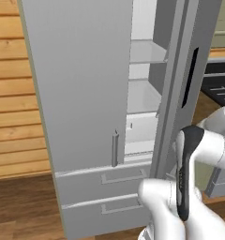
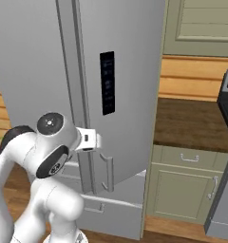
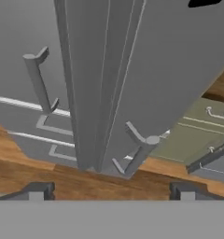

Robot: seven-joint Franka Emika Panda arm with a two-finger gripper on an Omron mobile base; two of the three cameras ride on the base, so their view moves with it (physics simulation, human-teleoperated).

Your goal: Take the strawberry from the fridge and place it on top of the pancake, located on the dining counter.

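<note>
Fridge (image 3: 146,56) door edge just beyond gripper (image 3: 111,192).

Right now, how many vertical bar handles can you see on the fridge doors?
2. In the hand view, the left door's handle is at upper left, the right door's handle at lower centre. The drawers' recessed pulls aren't counted.

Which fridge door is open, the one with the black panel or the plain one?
The door with the black panel is swung open, showing white shelves; the plain door stays shut.

The white arm (image 2: 44,156) is bent at the elbow. The pincer (image 3: 111,190) stands wide open, its two dark fingertips (image 3: 37,190) far apart and holding nothing.
</note>
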